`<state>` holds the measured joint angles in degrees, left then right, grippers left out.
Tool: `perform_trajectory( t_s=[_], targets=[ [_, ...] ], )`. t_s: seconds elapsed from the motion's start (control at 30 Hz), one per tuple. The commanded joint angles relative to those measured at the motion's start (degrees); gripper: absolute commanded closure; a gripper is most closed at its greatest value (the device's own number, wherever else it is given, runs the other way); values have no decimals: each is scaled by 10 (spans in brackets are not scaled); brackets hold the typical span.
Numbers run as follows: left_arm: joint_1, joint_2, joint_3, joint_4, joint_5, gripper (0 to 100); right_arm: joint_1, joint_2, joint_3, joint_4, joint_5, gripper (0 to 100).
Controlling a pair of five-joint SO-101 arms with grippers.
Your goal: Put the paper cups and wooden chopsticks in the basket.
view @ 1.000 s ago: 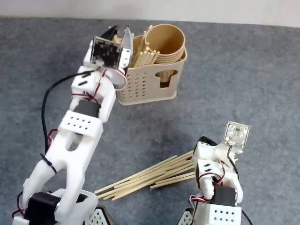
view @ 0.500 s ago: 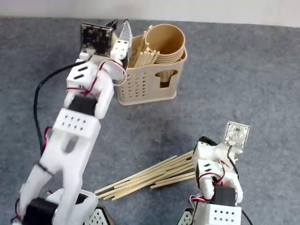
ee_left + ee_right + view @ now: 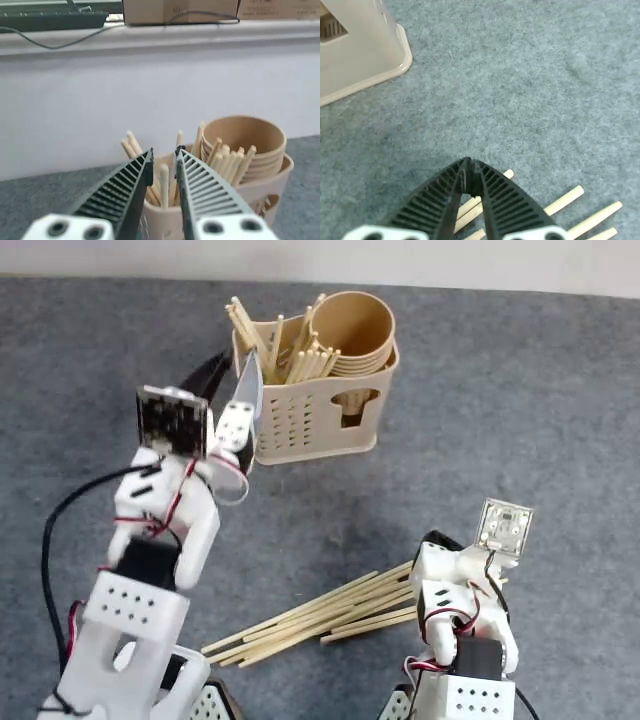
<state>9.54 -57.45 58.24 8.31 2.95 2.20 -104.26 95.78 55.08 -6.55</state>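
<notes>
One beige plastic basket (image 3: 315, 425) stands upright on the grey carpet (image 3: 530, 410), at the far side from the arms. Its wall has rows of small holes and one bigger cut-out opening. Inside, at one end, sits a stack of brown paper cups (image 3: 358, 325), nested one in another; the rims are too close together to count exactly. Beside the cups, in the same basket, a bunch of pale wooden chopsticks (image 3: 292, 352) leans at different angles, some tips rising above the rim.

A second bunch of chopsticks, the loose chopsticks (image 3: 315, 620), lies flat on the carpet between the two arm bases, about ten pieces, partly overlapping.

The left gripper (image 3: 240, 360) is just beside the basket's end, its two fingers spread a little and holding nothing. The right gripper (image 3: 469, 166) is low over the loose chopsticks, its fingers pressed together, also holding nothing.

The print on the cardboard box (image 3: 180, 10) behind is too blurred to read.
</notes>
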Motion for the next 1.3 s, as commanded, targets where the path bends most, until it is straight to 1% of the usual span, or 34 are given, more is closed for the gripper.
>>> perform_trajectory(
  t_s=[0.0, 0.2, 0.53, 0.63, 0.8, 0.9, 1.0, 1.1, 1.27],
  targets=[
    [10, -58, 45, 3, 4, 905, 6, -9, 79, -14, 5, 993],
    [10, -109, 128, 3, 4, 905, 6, -9, 79, -13, 5, 993],
    [7, -114, 224, 3, 7, 905, 6, -9, 79, -8, 2, 993],
    [2, -114, 242, 2, 7, 905, 7, -10, 71, 38, 1, 993],
    [12, -114, 248, 2, 7, 906, 7, -9, 13, 95, -5, 993],
    [10, -114, 252, 2, 7, 906, 32, -9, -24, 135, -38, 993],
    [7, -114, 252, 2, 5, 906, 52, -9, -79, 180, -40, 993],
    [7, -114, 253, 2, 4, 906, 53, -8, -135, 225, -40, 993],
    [7, -114, 253, 2, 4, 906, 51, -7, -176, 230, -40, 993]
  ],
)
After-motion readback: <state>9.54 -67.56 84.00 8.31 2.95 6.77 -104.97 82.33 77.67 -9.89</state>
